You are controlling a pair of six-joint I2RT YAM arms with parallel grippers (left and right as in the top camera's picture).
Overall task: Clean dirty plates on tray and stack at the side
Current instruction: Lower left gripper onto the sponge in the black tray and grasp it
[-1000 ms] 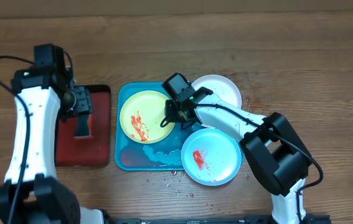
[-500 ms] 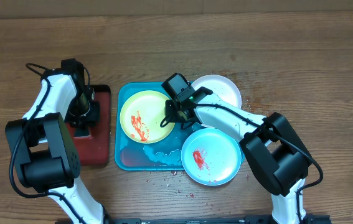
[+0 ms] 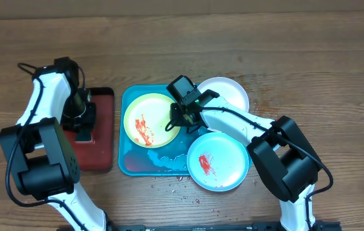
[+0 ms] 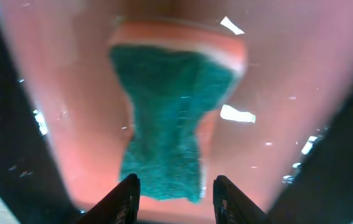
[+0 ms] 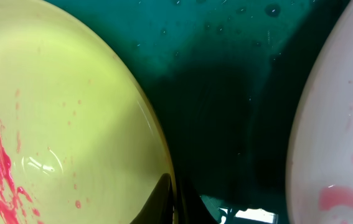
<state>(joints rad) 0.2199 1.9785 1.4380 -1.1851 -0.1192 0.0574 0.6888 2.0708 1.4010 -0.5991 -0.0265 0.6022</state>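
- Yellow-green plate [image 3: 148, 120], smeared red, lies in the left half of the turquoise tray [image 3: 132, 164].
- Right gripper [image 3: 177, 118] is pinched narrow on that plate's right rim.
- White plate [image 3: 230, 94] overhangs the tray's far right corner.
- Mint plate [image 3: 219, 162], red smear, overhangs the near right corner onto the tabletop [image 3: 297, 51].
- Left gripper [image 4: 176, 190] lowers, part open, toward a green sponge [image 4: 170, 118] on the dark-red tray [image 3: 102, 149], left of the turquoise tray.

We can read no text, label, brand, number or sign in any of these views, neither near either end effector nor away from them.
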